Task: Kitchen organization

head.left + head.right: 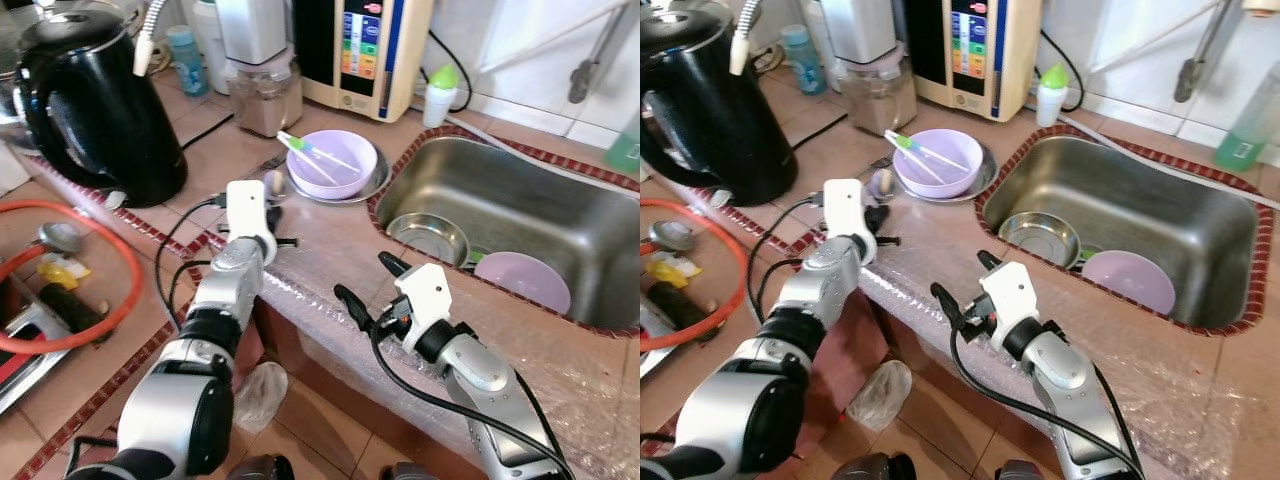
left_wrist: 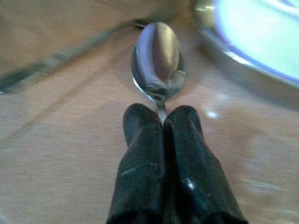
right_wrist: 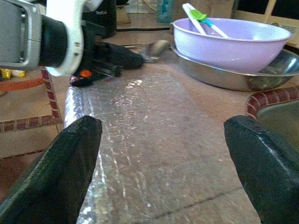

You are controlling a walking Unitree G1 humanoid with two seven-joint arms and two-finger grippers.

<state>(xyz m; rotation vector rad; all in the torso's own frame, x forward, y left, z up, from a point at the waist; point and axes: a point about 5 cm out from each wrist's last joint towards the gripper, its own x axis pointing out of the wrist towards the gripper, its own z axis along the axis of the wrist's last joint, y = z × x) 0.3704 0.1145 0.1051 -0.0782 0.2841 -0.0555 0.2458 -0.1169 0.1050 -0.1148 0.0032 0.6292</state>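
On the tiled counter (image 1: 330,250), beside the steel sink (image 1: 520,215) w/ a purple bowl (image 1: 332,163) nearby, the left claw (image 2: 162,122) is pinching a spoon (image 2: 158,58) by its neck, while the right claw (image 1: 365,285) is hovering spread wide.

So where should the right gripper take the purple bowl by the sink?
By the near rim of the bowl, coming from the counter edge with one finger inside. The wall is thin and open there; utensils lie across the far left side, so stay clear of them.
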